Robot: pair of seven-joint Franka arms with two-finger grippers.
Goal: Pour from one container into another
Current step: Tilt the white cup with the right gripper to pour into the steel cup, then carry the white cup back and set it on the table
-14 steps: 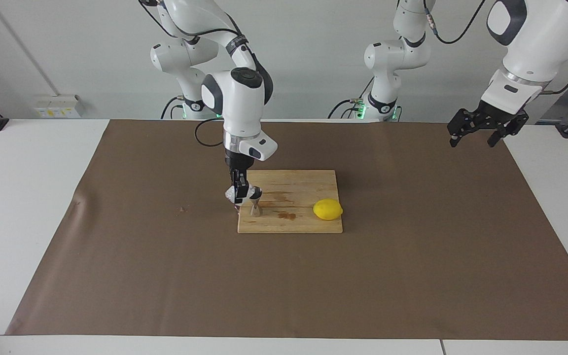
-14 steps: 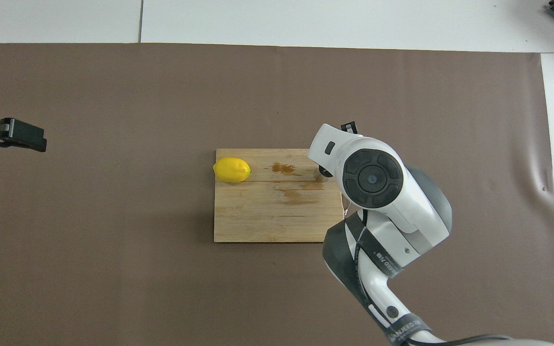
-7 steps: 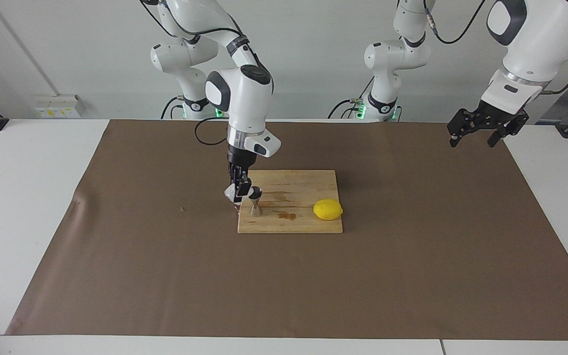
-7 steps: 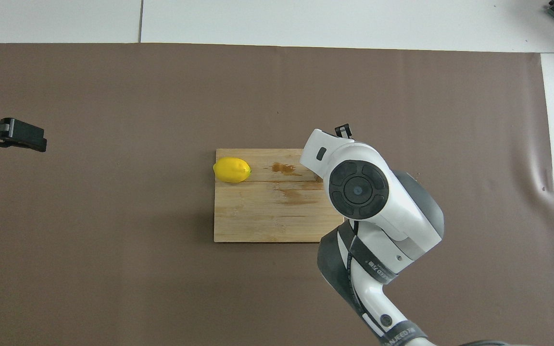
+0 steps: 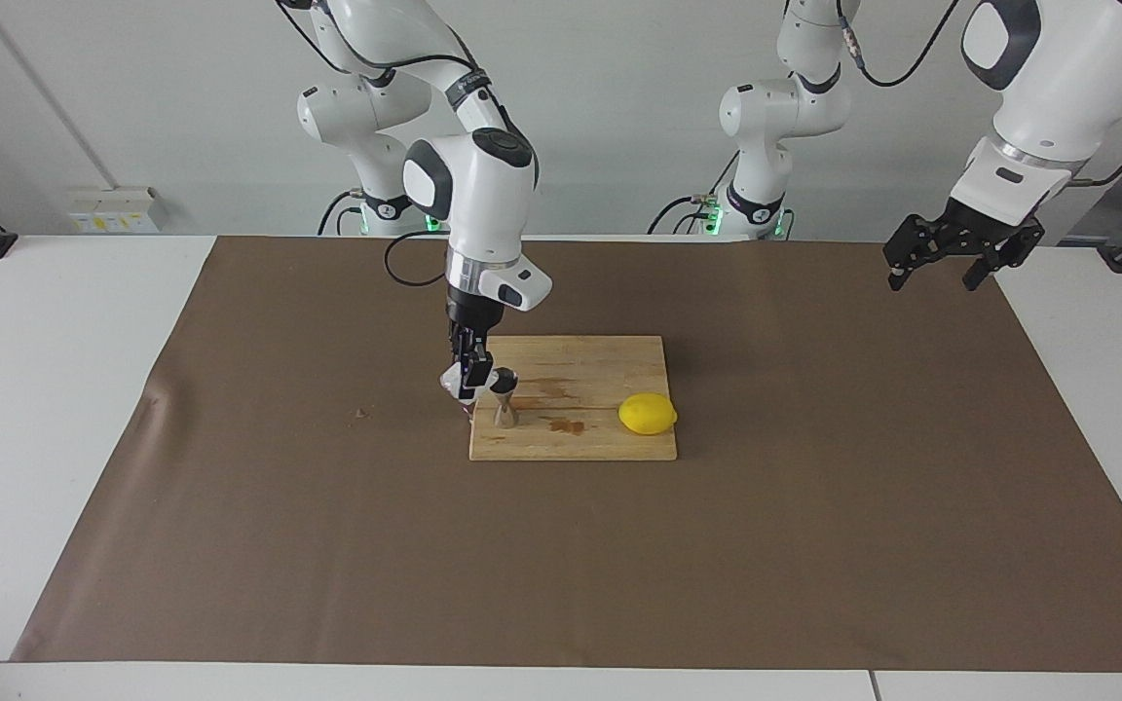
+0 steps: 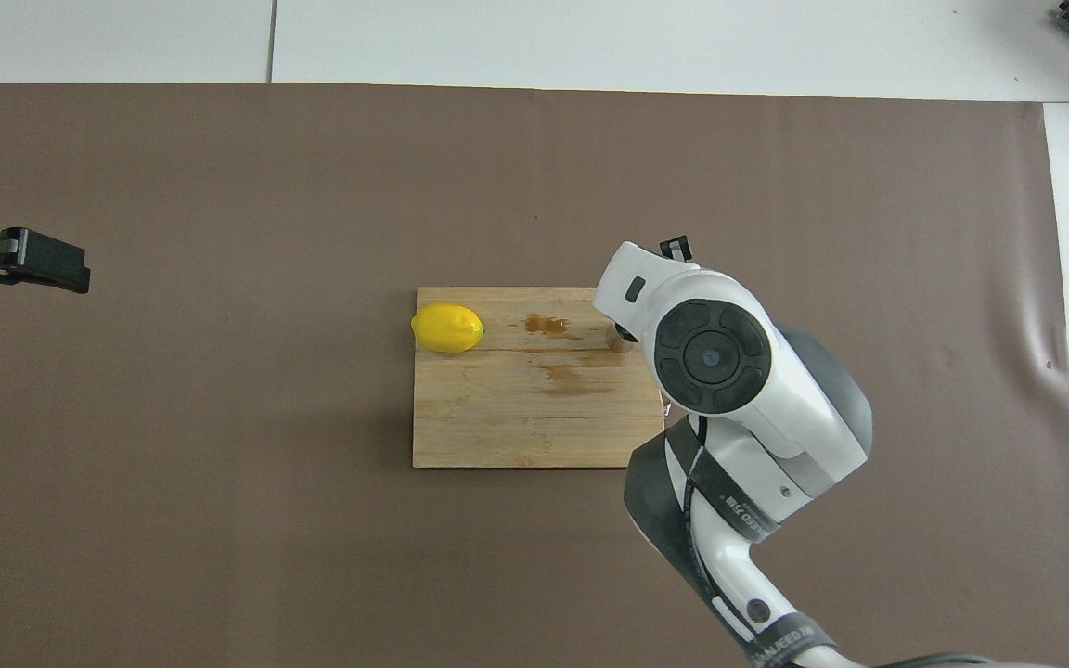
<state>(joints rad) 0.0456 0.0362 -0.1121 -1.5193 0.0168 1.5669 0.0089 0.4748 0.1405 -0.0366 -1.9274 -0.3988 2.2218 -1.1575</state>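
Note:
The steel jigger stands upright on the wooden board, at the corner toward the right arm's end. My right gripper points down and is shut on the whitish crinkled cup. It holds the cup tilted right beside the jigger's mouth. In the overhead view the right arm's wrist covers the cup, and only an edge of the jigger shows. My left gripper waits open and empty in the air over the mat's edge at the left arm's end; it also shows in the overhead view.
A yellow lemon lies on the board's corner toward the left arm's end, and shows in the overhead view. Brown stains mark the board. A brown mat covers the table.
The right arm's wrist has barely moved over the board's corner, keeping the cup beside the jigger's mouth. The left arm has not moved.

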